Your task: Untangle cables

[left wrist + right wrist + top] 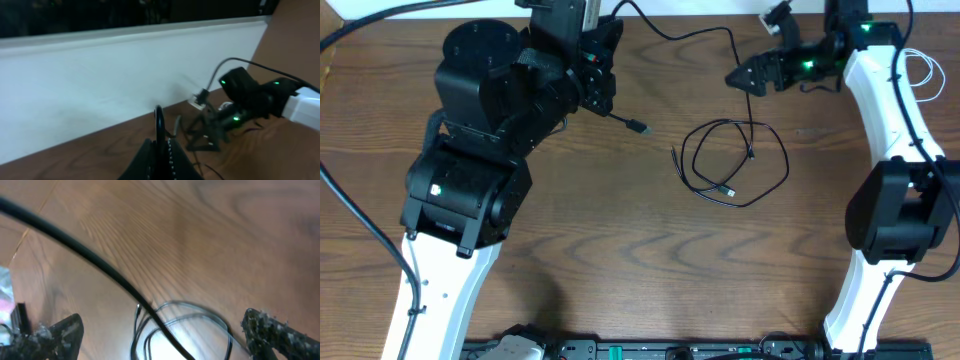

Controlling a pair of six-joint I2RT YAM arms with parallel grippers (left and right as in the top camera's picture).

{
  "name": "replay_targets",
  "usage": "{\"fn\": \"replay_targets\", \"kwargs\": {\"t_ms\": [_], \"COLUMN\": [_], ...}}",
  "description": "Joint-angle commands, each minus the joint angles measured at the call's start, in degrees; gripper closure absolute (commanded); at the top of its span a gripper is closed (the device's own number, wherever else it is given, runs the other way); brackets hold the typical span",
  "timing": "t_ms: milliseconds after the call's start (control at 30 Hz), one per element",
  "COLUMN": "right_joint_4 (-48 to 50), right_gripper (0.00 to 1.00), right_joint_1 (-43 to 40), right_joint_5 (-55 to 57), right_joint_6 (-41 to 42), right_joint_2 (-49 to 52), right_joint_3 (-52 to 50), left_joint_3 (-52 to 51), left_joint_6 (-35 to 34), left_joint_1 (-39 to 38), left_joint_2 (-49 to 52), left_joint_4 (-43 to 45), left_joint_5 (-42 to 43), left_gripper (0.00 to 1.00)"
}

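Brown wooden table (pixel 620 260): the thin black looped cable (pixel 724 190) lies centre-right, long axis parallel to the far edge. My left pincer (pixel 609 104) pinches its rightward-pointing plug end. My right pincer (pixel 748 78) gapes wide.
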Motion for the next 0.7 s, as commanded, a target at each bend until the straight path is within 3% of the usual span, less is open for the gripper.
{"fn": "replay_targets", "kwargs": {"t_ms": [0, 100, 267, 300, 367, 500, 600, 667], "right_joint_4": [4.5, 11.1, 20.8, 22.1, 23.4, 25.1, 25.4, 24.3], "right_gripper": [0.09, 0.21, 0.51, 0.73, 0.96, 0.99, 0.99, 0.99], "right_joint_1": [2.4, 3.3, 3.7, 3.7, 3.6, 3.1, 3.1, 3.1], "right_joint_5": [-4.2, -7.6, -10.0, -9.9, -9.8, -2.5, 0.0, 3.0], "right_joint_6": [-2.0, -1.9, 3.3, 5.3, 9.5, 23.3, 26.5, 28.6], "right_joint_2": [-0.3, -0.3, -0.3, -0.3, -0.3, -0.3, -0.9, -2.4], "right_joint_3": [0.0, 0.0, 0.0, 0.0, 0.0, 0.1, 0.8, 1.9], "left_joint_3": [0.2, 0.2, 0.2, 0.2, 0.2, 0.2, 0.2, 0.2], "left_joint_6": [-2.8, -4.0, -4.8, -4.8, -4.8, -4.7, -4.7, -4.7], "left_joint_1": [0.1, 0.1, 0.1, 0.1, 0.1, 0.1, 0.6, 1.2], "left_joint_2": [-0.3, -0.3, -0.3, -0.3, -0.3, -0.2, 0.5, 1.2], "left_joint_4": [-0.3, -0.4, -0.9, -1.0, -1.4, -2.6, -4.9, -7.4], "left_joint_5": [3.4, 4.1, 4.1, 4.1, 4.1, 3.6, 3.4, 3.4], "left_gripper": [0.93, 0.93, 0.93, 0.93, 0.93, 0.92, 0.91, 0.85]}}
